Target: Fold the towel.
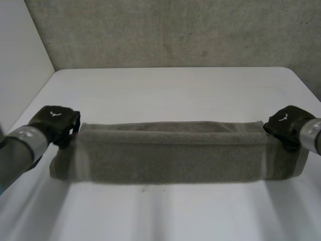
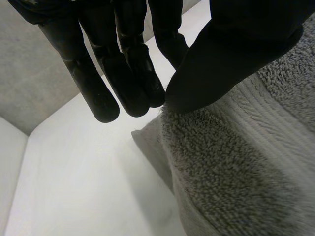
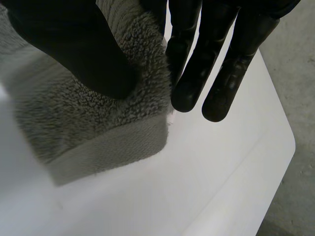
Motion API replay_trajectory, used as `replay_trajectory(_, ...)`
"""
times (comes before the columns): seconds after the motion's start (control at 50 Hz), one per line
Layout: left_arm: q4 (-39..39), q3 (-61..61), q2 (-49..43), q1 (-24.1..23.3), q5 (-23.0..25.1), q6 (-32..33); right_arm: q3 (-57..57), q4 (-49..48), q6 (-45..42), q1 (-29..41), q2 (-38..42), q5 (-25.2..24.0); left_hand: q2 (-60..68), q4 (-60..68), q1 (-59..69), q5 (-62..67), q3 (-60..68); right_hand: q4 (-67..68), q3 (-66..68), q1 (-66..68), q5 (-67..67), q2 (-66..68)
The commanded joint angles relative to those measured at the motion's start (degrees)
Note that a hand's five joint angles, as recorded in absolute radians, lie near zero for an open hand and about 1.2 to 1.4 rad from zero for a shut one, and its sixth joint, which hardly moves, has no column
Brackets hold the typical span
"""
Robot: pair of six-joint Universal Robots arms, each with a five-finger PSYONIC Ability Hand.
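One lengthwise fold is under way: the towel [image 1: 170, 153] lies as a long, narrow grey band across the middle of the tabletop [image 1: 170, 90], running left to right, with an upper layer still held up over a slightly longer lower one whose ends poke out at both sides. The left hand [image 1: 54, 123] sits at the far left corner of that upper layer, and its wrist view shows the thumb pressed onto the towel's edge with straight fingers [image 2: 133, 83] just behind it, so it appears to be pinching the cloth. The right hand [image 1: 285, 126] is at the far right corner, thumb on the pile and straight fingers [image 3: 189, 73] against the edge, grasping the towel likewise. What is left, I judge, is laying the upper layer down, then letting go or bringing the two ends together to shorten the band into a compact stack.
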Motion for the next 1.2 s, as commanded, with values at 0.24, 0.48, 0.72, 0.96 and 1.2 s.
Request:
replay_trajectory(0.24, 0.68, 31.17, -29.37, -7.02, -9.4, 0.07, -11.58, -24.69, 0.22, 4.58, 20.03, 4.58, 10.19, 10.23, 11.32, 10.43, 10.27, 11.57, 11.93, 24.92, 13.5, 12.36)
replay_trajectory(0.48, 1.12, 36.71, -32.0, -8.61, -9.13, 0.33, -12.47, -28.4, 1.18, 5.72, 19.35, 6.69, -59.81, -59.77, -58.68, -59.57, -59.73, -58.43, -58.07, -45.08, -56.5, -57.64)
replay_trajectory(0.72, 0.5, 31.7, -23.13, -11.51, -9.84, -0.37, -7.54, -27.78, 12.08, 5.02, 5.98, 5.9, -59.81, -59.77, -58.68, -59.57, -59.73, -58.43, -58.07, -45.08, -56.5, -57.64)
replay_trajectory(0.96, 12.17, 5.54, -3.36, -10.28, -4.75, -18.1, 10.01, -21.72, 23.16, -2.0, -4.65, -5.34, -59.81, -59.77, -58.68, -59.57, -59.73, -58.43, -58.07, -45.08, -56.5, -57.64)
replay_trajectory(1.2, 21.86, -3.63, -1.15, -5.18, 1.94, -24.02, 20.05, -23.91, 22.28, -8.6, -2.03, -15.01, -59.81, -59.77, -58.68, -59.57, -59.73, -47.13, -46.78, -33.78, -45.21, -46.34)
